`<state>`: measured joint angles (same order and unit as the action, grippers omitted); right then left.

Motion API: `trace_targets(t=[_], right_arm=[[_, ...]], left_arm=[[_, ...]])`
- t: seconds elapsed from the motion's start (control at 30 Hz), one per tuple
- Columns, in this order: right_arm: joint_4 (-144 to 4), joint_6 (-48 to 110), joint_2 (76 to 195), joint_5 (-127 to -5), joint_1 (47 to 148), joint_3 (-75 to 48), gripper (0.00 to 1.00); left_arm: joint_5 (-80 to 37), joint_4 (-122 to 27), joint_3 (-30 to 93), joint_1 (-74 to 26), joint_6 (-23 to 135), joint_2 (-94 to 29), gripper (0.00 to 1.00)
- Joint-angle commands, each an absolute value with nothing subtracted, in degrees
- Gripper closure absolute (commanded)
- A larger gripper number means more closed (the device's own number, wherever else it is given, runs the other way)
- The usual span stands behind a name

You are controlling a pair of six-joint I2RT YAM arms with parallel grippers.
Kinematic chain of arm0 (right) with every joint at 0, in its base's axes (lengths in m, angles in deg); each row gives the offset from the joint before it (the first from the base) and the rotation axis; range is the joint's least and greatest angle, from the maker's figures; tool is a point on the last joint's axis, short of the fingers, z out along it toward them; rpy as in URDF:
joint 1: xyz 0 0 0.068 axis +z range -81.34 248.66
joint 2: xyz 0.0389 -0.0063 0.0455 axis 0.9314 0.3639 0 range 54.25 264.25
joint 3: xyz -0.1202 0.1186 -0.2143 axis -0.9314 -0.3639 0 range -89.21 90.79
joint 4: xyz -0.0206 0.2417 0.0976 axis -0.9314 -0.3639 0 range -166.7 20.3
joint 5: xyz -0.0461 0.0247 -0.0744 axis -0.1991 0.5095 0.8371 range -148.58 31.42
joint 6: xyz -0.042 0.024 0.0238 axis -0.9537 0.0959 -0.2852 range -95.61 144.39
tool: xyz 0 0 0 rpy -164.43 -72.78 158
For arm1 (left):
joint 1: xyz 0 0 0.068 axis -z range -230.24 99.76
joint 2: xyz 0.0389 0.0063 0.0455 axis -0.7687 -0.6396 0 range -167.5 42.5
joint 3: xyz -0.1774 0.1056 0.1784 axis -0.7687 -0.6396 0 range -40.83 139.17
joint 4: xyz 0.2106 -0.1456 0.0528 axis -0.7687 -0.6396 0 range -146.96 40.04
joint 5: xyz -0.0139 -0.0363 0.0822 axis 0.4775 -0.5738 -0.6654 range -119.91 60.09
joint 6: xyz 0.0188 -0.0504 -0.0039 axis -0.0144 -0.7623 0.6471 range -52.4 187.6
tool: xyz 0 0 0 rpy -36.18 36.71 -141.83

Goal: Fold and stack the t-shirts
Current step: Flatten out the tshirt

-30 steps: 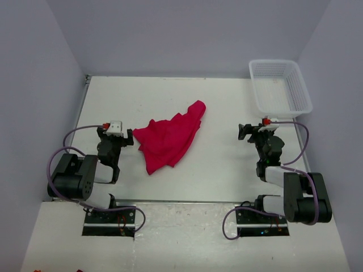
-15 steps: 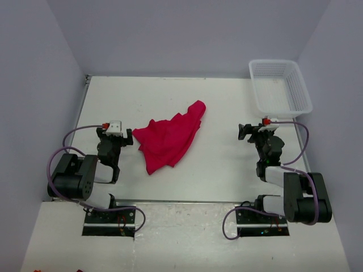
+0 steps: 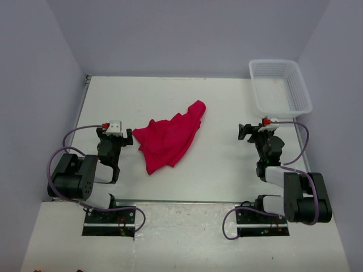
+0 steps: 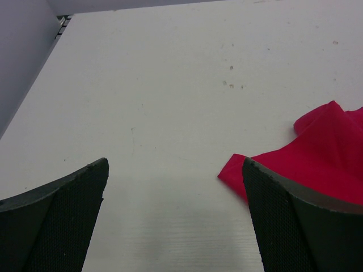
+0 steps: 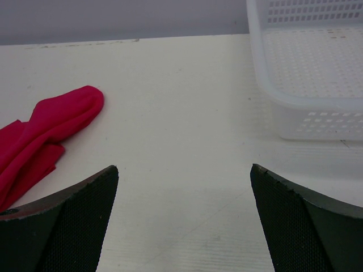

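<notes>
So the white bench (image 3: 227, 102) takes up most of the view, with grey walls on three sides. One bright red t-shirt (image 3: 169, 139) sits a bit left of the bench's middle. It's a crumpled, roughly triangular heap, not folded at all. One bunched end points toward the far edge and the wide end droops toward the near edge. The white mesh basket (image 3: 286, 110) is parked in the far right corner, well apart from the shirt.

The left gripper (image 3: 115, 134) sits low near the left edge, just beside the shirt. Its jaws are spread wide with only bare bench between them, and red cloth shows next to the finger on the shirt side. The right gripper (image 3: 261, 129) is near the right edge, just in front of the basket, also wide open and gripping nothing.
</notes>
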<state>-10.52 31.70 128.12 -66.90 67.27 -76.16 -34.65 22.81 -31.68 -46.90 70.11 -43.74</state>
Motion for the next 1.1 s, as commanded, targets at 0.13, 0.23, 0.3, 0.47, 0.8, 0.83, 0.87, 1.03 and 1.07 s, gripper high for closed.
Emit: trace_targets(t=[0.13,0.23,0.3,0.47,0.8,0.83,0.87,1.03,1.07], right_arm=[[-7.5,30.8,128.6,-66.3,67.5,-74.4,0.01],[-7.6,30.8,128.4,-66.2,67.5,-74.3,0.01],[-7.9,30.9,128.4,-65.5,67.7,-74.2,0.01],[-7.2,30.7,127.2,-56.1,71.7,-75.0,0.01],[-47.2,36.6,110.3,-43.2,80.0,-58.0,0.01],[-51.5,36.4,110.1,-49.3,80.3,-52.4,0.01],[-57.9,33.5,110.2,-51.7,81.8,-50.0,0.01],[-60.0,32.3,109.6,-50.8,90.6,-43.5,0.01],[-59.9,35.3,108.8,-52.8,90.5,-43.1,0.01]], left_arm=[[-35.5,25.6,-30.5,-47.3,69.6,-43.6,0.00],[-35.1,25.2,-30.0,-47.5,69.5,-43.9,0.00],[-34.1,25.5,-30.5,-47.9,69.4,-43.5,0.00],[-34.2,25.8,-30.5,-48.0,69.4,-43.7,0.00],[-60.9,-33.6,-1.4,-47.6,41.8,-29.6,0.00],[-61.5,-50.4,3.9,-47.0,39.3,-30.3,0.00],[-60.6,-56.3,10.7,-45.6,38.0,-31.3,0.00],[-52.1,-69.8,18.1,-45.7,25.9,-37.5,0.00],[-43.7,-69.5,18.7,-48.3,24.6,-38.8,0.00]])
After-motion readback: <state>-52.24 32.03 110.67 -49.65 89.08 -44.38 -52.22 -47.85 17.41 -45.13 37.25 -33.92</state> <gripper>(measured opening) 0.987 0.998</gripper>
